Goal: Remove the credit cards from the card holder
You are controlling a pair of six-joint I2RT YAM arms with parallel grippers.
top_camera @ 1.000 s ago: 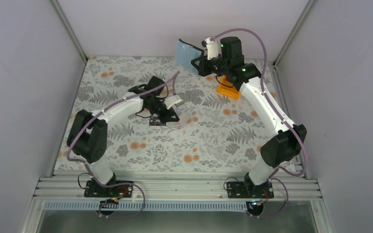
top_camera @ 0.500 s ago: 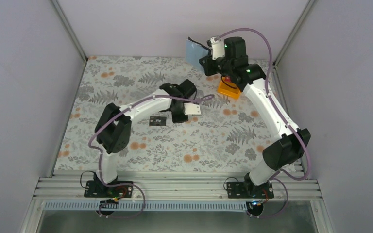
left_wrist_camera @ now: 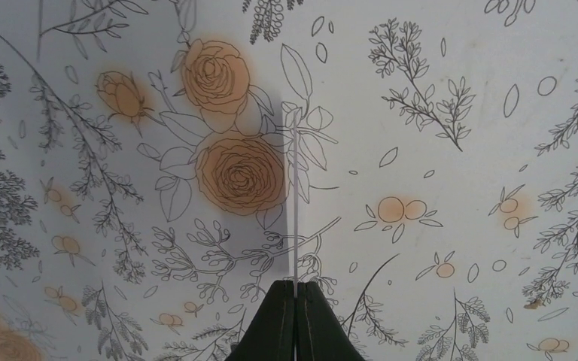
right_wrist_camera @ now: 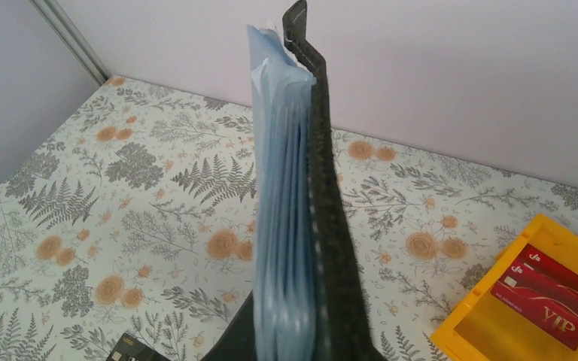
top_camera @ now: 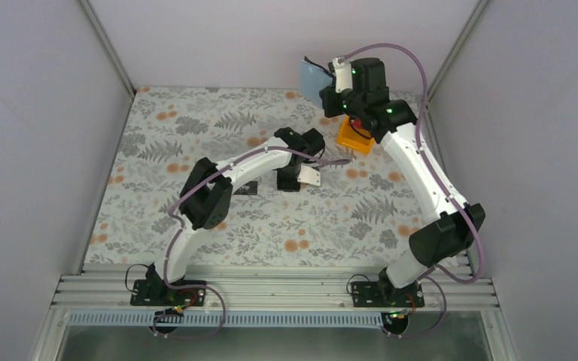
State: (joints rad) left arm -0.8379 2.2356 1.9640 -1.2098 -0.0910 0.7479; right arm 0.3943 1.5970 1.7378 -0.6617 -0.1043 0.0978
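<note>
The right fingers are clamped on the foot of the card holder, which stands upright straight out from them. Its bluish sleeves lie to one side of the black cover. The left fingers are pinched shut on a thin card seen edge-on, projecting ahead of their tips above the tabletop; its colour cannot be told. The cards are likely light, stiff and slick, the sleeves limp, so a card's exposed end is best pinched across both flat faces.

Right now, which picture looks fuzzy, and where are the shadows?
Right wrist view: the card holder sits close to the lens and looks soft. Left wrist view: sharp, with a grey shadow on the cloth left of the edge-on card. Top view: even, soft light, no glare.
</note>
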